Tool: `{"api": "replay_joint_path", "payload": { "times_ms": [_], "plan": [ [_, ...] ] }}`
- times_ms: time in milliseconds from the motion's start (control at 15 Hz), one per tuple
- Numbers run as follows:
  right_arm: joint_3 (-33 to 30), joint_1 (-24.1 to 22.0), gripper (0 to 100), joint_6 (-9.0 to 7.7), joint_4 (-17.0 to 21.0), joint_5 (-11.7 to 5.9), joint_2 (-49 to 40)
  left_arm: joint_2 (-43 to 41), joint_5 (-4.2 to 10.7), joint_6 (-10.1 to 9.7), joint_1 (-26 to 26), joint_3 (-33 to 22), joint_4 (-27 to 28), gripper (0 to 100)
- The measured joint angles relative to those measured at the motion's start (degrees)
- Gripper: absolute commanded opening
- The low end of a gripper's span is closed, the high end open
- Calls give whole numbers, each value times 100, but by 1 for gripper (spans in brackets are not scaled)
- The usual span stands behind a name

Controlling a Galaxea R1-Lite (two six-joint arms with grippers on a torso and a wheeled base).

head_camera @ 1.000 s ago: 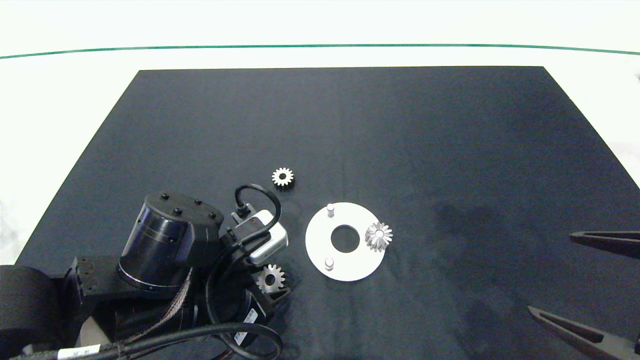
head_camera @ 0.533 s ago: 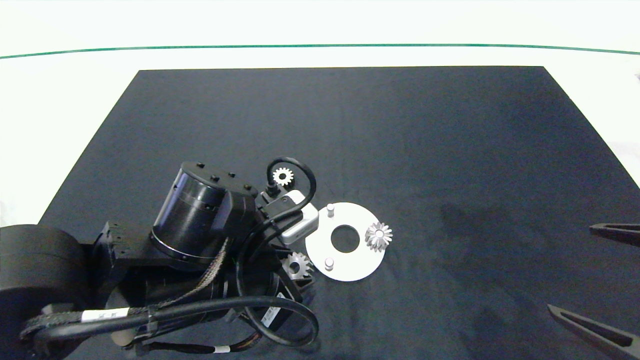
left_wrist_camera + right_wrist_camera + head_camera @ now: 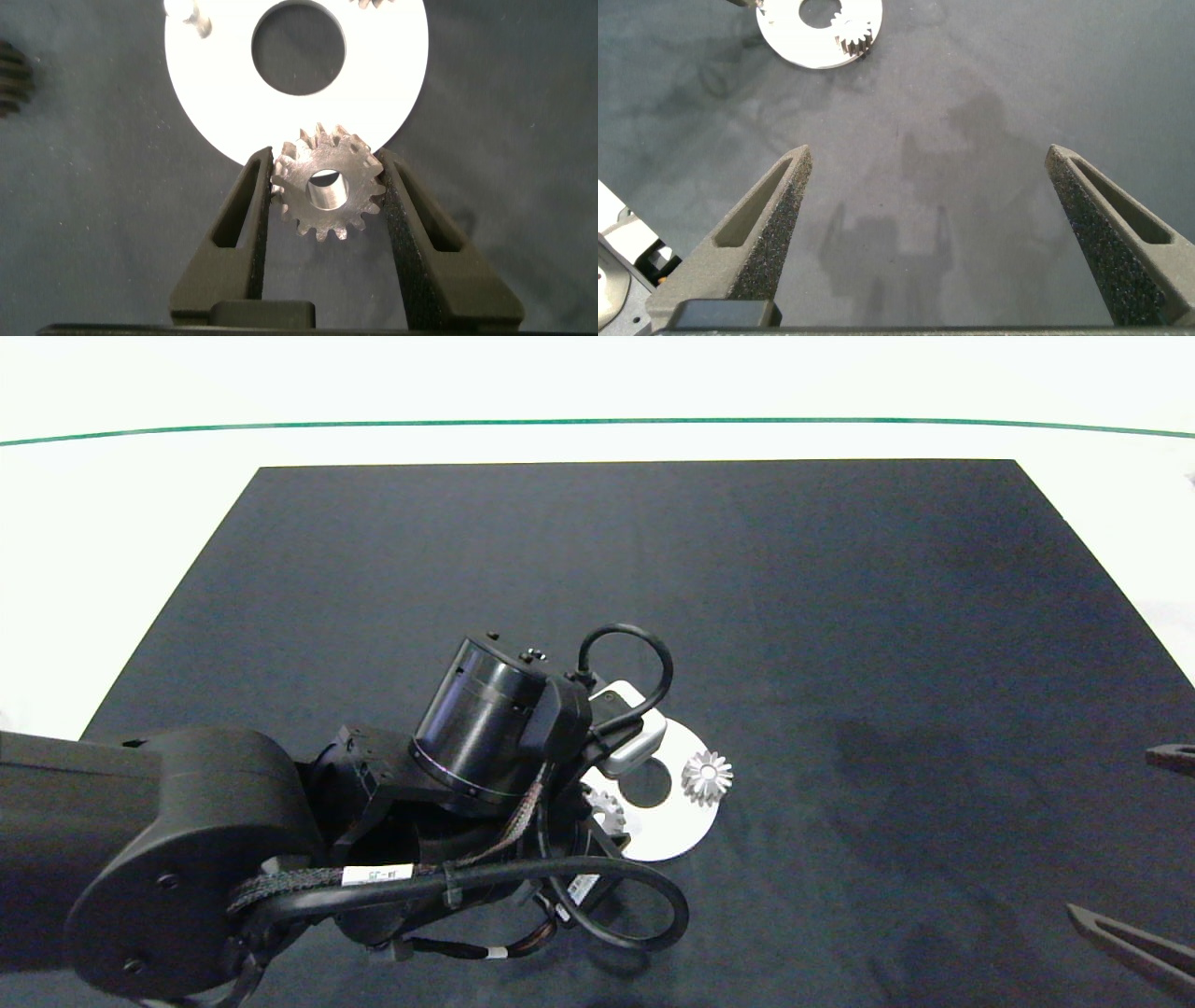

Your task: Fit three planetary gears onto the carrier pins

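My left gripper [image 3: 325, 163] is shut on a silvery planetary gear [image 3: 327, 191], held flat over the near rim of the white carrier disc [image 3: 224, 103]. A pale pin top shows through the gear's centre hole. Another bare carrier pin [image 3: 192, 14] stands on the disc. In the head view the left arm covers the disc's left half, with the held gear [image 3: 605, 810] peeking out beneath it. A second gear [image 3: 707, 777] sits on the disc's [image 3: 686, 826] right-hand pin. A third gear [image 3: 9, 79] lies on the mat beside the disc. My right gripper [image 3: 929, 154] hangs open.
A dark mat [image 3: 840, 616] covers the white table, with bare cloth to the right and behind the disc. The right gripper [image 3: 1111, 833] is at the mat's right edge, far from the disc [image 3: 817, 33]. The left arm's cables loop over the near side of the disc.
The left arm has carried its gear rightward from the mat's near-left to over the disc, now hiding the disc's left side. The right gripper has drawn back toward the right edge.
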Motion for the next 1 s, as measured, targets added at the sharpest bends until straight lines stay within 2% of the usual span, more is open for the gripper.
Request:
{"api": "replay_joint_path", "payload": {
  "times_ms": [200,733,867,1000],
  "plan": [
    [11,0,100,0,1,0,-23,67,16,6,-22,-306,601,19],
    [24,0,100,-11,0,-4,-34,190,27,4,-236,-506,625,19],
    [24,0,100,-9,0,-6,-37,286,123,20,-256,-545,623,19],
    [24,0,100,-9,0,-6,-39,354,140,52,-245,-581,619,19]
  ]
}}
